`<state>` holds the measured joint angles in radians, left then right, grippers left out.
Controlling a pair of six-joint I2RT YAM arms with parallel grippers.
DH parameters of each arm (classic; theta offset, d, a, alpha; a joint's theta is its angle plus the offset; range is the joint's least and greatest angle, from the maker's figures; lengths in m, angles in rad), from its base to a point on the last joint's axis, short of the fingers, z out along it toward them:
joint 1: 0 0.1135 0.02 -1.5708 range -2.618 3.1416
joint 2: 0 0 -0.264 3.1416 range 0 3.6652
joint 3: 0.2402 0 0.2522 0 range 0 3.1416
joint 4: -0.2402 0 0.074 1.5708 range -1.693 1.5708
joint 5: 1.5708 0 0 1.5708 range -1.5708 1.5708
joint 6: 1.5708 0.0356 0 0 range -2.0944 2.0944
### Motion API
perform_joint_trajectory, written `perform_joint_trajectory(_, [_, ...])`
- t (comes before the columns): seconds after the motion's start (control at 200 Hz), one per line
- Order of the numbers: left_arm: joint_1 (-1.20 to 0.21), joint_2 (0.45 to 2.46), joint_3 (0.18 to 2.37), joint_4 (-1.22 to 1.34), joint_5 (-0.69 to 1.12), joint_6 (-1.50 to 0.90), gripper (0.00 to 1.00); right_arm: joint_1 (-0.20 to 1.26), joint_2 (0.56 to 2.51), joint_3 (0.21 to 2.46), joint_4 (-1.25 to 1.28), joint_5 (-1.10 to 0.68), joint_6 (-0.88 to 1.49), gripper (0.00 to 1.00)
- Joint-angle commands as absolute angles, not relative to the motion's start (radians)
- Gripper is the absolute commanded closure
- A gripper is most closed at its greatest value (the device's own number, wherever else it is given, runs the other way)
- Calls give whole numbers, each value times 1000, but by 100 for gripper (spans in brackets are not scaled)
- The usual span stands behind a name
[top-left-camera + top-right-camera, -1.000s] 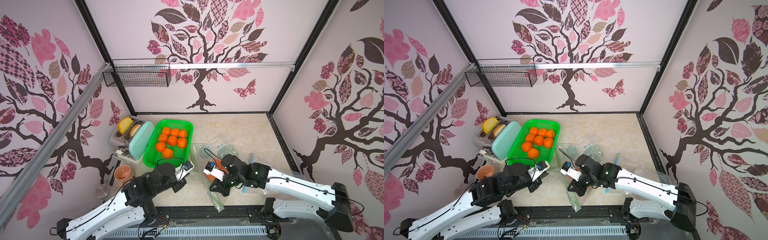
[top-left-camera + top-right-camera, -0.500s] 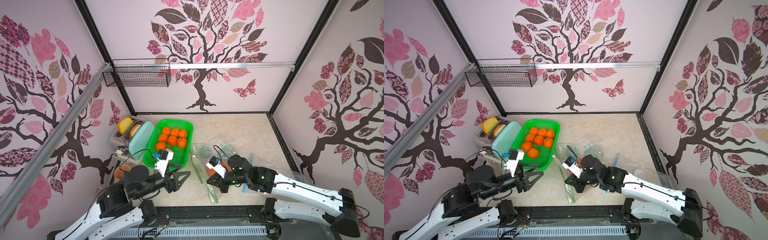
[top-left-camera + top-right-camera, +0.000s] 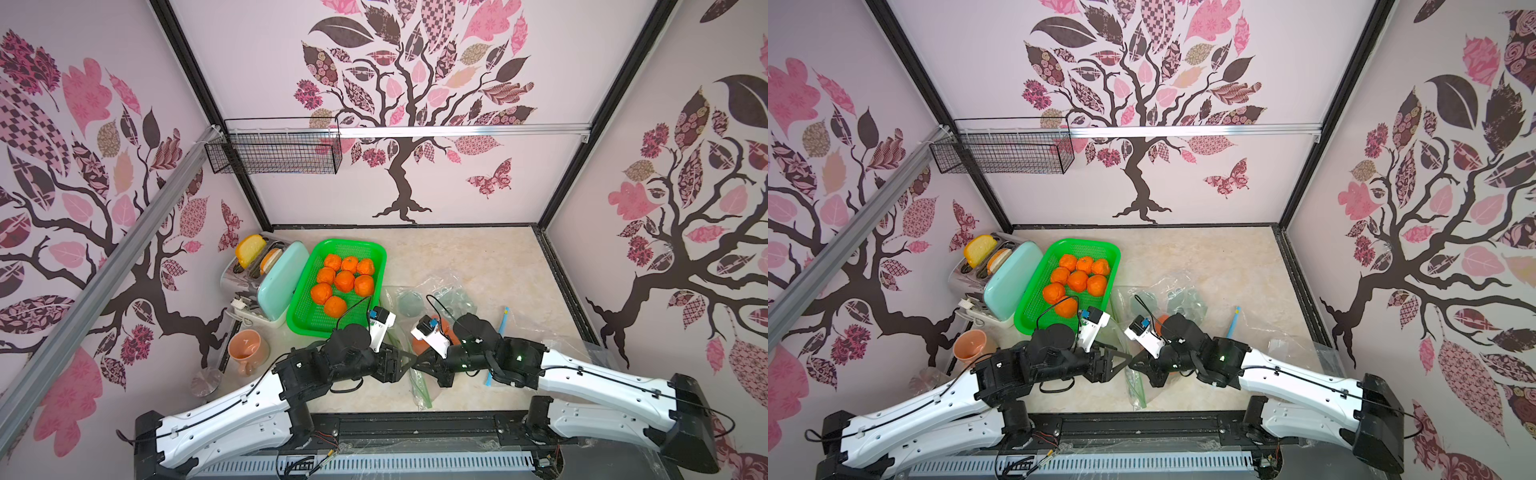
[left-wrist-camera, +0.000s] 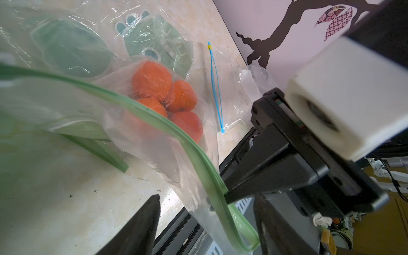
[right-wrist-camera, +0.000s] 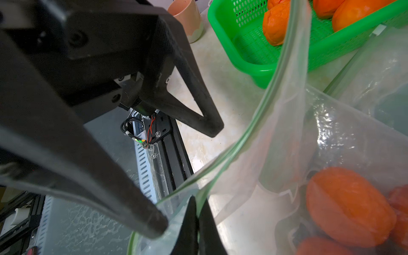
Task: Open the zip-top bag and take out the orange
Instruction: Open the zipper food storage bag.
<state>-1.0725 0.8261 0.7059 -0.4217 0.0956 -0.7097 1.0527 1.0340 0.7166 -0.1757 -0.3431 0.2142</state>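
While the right gripper (image 4: 227, 194) pinches the zip-top bag's (image 4: 136, 136) green zip strip (image 4: 141, 108), the left gripper (image 4: 206, 198) faces it spread, fingers either side of that strip, which runs away from both; the oranges (image 4: 170, 97) sit inside the bag on the table (image 4: 66, 198) beyond.

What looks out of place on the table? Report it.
Empty clear bags lie crumpled behind the bag of oranges, and a thin blue strip lies on the table beside it. Nothing looks spilled or broken.
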Motion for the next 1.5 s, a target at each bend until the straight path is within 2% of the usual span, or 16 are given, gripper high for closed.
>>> perform_joint_trajectory(0.0, [-1075, 839, 713, -382, 87, -712, 36, 1057, 1029, 724, -181, -330, 215, 100])
perform_joint_trajectory(0.265, [-1075, 813, 700, -463, 9, -721, 59, 1057, 1029, 730, -209, -313, 203, 100])
perform_joint_trajectory(0.4, [-1075, 781, 647, -450, -20, -746, 83, 1057, 1032, 739, -221, -302, 198, 100])
perform_joint_trajectory(0.56, [-1075, 767, 617, -522, -78, -768, 100, 1057, 1023, 757, -256, -264, 187, 100])
perform_joint_trajectory(0.7, [-1077, 739, 598, -610, -120, -822, 100, 1057, 1008, 782, -331, -139, 210, 100])
perform_joint_trajectory(0.955, [-1086, 611, 497, -627, -142, -927, 100, 1057, 919, 770, -388, 186, 432, 100])
perform_joint_trajectory(1.105, [-1086, 576, 494, -675, -152, -947, 100, 1057, 835, 720, -345, 248, 508, 100])
perform_joint_trajectory(1.235, [-1086, 547, 495, -689, -150, -956, 100, 1057, 814, 699, -300, 158, 474, 100])
perform_joint_trajectory(1.265, [-1086, 543, 503, -696, -151, -956, 94, 1057, 814, 693, -287, 126, 464, 100])
perform_joint_trajectory(1.31, [-1086, 537, 531, -716, -156, -945, 76, 1057, 817, 685, -269, 85, 455, 100])
perform_joint_trajectory(1.33, [-1085, 537, 549, -726, -159, -937, 72, 1057, 820, 683, -262, 73, 453, 100])
perform_joint_trajectory(1.496, [-1086, 572, 768, -758, -83, -804, 69, 1057, 864, 672, -245, 36, 448, 98])
